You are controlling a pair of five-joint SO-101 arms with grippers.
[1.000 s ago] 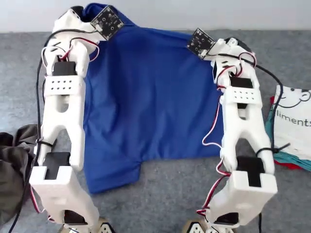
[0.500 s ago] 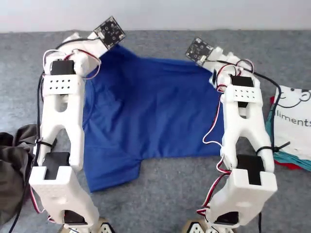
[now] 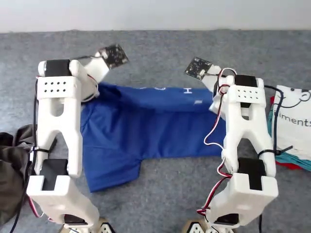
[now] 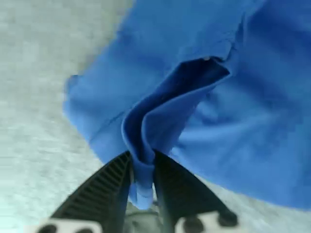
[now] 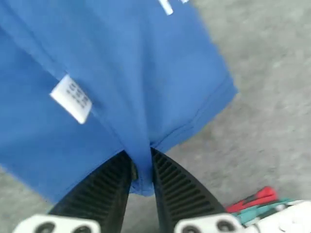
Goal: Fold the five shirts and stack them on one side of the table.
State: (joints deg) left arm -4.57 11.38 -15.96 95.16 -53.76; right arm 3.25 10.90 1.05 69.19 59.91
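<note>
A blue shirt [image 3: 146,131] lies across the grey table between the two arms, its far part lifted and drawn over toward the near side, so white print shows along the raised fold. My left gripper [image 4: 142,180] is shut on a bunched edge of the blue shirt [image 4: 204,111] at its left side. At the shirt's right side my right gripper [image 5: 141,174] is shut on the hem of the blue shirt [image 5: 97,73], near a white label [image 5: 72,98]. In the high view both wrists hang over the shirt's far corners.
A stack of folded shirts [image 3: 294,128], white on top with teal and red beneath, lies at the right edge. A dark crumpled garment [image 3: 12,165] sits at the left edge. Bare grey table [image 3: 165,53] extends beyond the shirt.
Both grippers have pulled the shirt's far edge up and toward the near side. The shirt, spread flat and reaching the back before, now shows a fold with white print on top.
</note>
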